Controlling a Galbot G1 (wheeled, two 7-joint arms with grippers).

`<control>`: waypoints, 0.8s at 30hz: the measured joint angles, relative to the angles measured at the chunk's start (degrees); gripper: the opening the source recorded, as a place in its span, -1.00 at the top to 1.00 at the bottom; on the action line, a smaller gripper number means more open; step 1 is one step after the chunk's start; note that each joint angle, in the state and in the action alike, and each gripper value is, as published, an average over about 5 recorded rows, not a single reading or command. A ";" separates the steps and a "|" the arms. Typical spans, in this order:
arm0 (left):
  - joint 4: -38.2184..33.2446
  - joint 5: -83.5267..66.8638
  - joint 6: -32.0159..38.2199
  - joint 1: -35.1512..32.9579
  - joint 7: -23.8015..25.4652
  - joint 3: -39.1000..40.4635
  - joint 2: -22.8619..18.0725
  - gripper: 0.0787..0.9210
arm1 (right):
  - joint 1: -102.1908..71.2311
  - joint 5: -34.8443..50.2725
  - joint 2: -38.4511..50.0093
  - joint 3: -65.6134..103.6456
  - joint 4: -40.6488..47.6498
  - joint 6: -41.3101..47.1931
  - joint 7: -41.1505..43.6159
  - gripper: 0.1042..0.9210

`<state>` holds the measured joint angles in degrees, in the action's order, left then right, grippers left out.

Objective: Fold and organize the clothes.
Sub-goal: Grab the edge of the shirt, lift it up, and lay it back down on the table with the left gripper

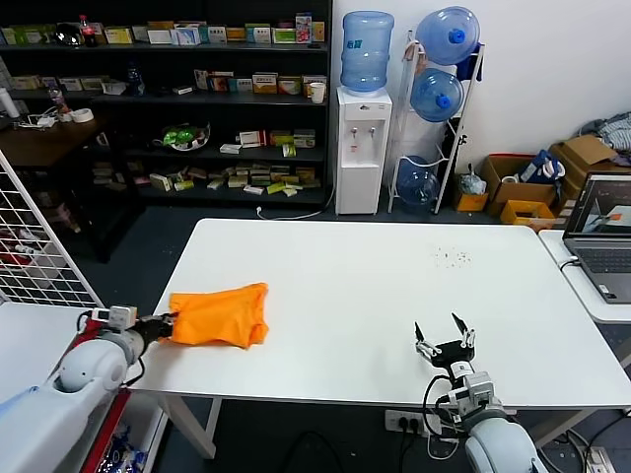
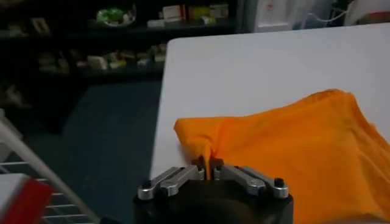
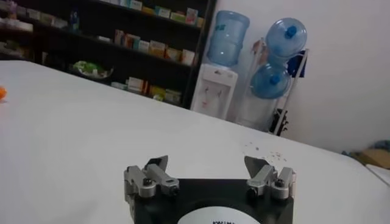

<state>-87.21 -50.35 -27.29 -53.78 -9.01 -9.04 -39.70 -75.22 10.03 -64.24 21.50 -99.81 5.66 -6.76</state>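
Note:
The bright orange T-shirt (image 1: 219,315) lies folded into a compact bundle near the front left corner of the white table (image 1: 375,296). My left gripper (image 1: 166,324) is at the shirt's left edge, shut on a pinch of the orange fabric. In the left wrist view the jaws (image 2: 208,164) clamp a fold of the T-shirt (image 2: 292,146). No lettering or label shows. My right gripper (image 1: 443,342) is open and empty above the table's front right part, far from the shirt. It also shows in the right wrist view (image 3: 207,167).
A laptop (image 1: 601,232) sits on a side table at the right. A white wire rack (image 1: 35,246) stands at the left. Dark shelves, a water dispenser (image 1: 362,148) and a rack of water bottles (image 1: 439,99) stand behind the table. Small dark specks (image 1: 452,257) lie at the table's back right.

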 measured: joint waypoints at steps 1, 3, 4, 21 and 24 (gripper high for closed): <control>0.59 0.46 0.26 0.28 -0.33 -0.05 0.89 0.88 | 0.21 0.02 0.00 -0.26 0.08 0.01 0.00 -0.76; 1.83 1.30 0.80 0.88 -0.80 -0.18 2.82 0.88 | 0.62 0.08 -0.01 -0.74 0.16 0.03 0.01 -0.76; 2.41 1.62 1.05 1.15 -0.96 -0.26 3.82 0.88 | 0.83 0.13 -0.03 -0.96 0.19 0.05 0.02 -0.76; 0.50 -1.59 0.33 3.61 -5.29 -0.19 19.90 0.88 | 1.82 -0.44 -1.56 -3.16 0.53 -0.81 0.27 -0.76; -2.13 -3.26 -0.14 3.27 -6.96 -0.03 20.03 0.88 | 1.36 -0.74 -1.65 -2.98 0.20 -0.90 0.24 -0.76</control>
<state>-89.34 -53.60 -27.43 -50.51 -15.97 -9.07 -19.67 -73.86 9.29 -65.90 18.53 -99.61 4.76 -6.52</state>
